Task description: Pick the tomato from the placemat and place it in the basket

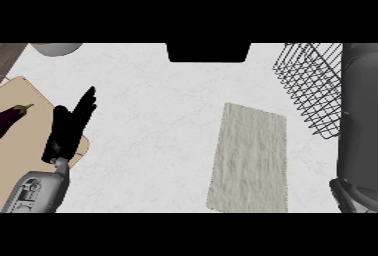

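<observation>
No tomato shows in the head view. The pale woven placemat (247, 160) lies right of centre with nothing on it. The black wire basket (310, 85) stands at the upper right. My right grey forearm (360, 120) runs up the right edge and covers the basket's right side; its hand is out of sight. My left hand (70, 127) rests at the left with its fingers straight and pointing up, holding nothing, over the edge of a cutting board.
A tan cutting board (22, 95) at the left carries a purple eggplant (11, 120). A pale bowl (55, 48) sits at the top left. A black object (209, 52) sits at the counter's far edge, top centre.
</observation>
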`<act>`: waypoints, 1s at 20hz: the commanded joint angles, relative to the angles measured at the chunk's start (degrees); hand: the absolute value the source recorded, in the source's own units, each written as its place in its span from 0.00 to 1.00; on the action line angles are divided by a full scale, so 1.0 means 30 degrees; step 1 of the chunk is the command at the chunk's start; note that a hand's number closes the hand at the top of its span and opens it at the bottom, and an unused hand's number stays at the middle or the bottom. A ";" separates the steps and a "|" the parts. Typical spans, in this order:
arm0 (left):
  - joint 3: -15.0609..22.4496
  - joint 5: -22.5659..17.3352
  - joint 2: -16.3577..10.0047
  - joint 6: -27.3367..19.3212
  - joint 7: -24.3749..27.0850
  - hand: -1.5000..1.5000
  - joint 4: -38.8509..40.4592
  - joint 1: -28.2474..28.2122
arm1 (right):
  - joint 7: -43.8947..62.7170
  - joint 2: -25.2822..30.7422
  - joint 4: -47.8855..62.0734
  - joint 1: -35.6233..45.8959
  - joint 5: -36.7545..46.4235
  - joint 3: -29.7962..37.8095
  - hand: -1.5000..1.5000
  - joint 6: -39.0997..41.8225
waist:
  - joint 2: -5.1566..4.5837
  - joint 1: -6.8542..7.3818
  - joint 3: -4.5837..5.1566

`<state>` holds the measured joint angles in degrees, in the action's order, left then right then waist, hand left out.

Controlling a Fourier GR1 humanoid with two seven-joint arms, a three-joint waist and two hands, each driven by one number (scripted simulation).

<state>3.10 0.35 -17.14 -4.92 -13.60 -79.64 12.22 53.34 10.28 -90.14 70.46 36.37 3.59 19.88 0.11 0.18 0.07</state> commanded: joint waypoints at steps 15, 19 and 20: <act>-0.0661 0.0053 0.0158 0.0597 0.0185 0.50 0.1300 0.1177 | -0.7653 0.8727 0.9481 -0.0973 0.3184 0.0457 1.00 0.1550 | -0.0190 0.0107 -0.0019; -0.0457 0.0560 0.0413 0.0154 0.0113 0.50 0.0200 0.0305 | -1.0642 0.9446 1.0444 -0.2224 0.2784 0.1107 1.00 0.0746 | -0.0126 0.0168 -0.0028; -0.0682 0.0057 0.0038 0.1101 0.1059 0.50 0.0244 -0.0713 | -1.0742 0.9514 1.0743 -0.1495 0.2617 0.1097 1.00 0.1454 | -0.0102 0.0226 -0.0018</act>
<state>1.72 1.07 -16.52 -3.31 -12.24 -78.82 12.02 27.48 36.94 -62.48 65.74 44.70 5.63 24.96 -0.23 0.59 -0.01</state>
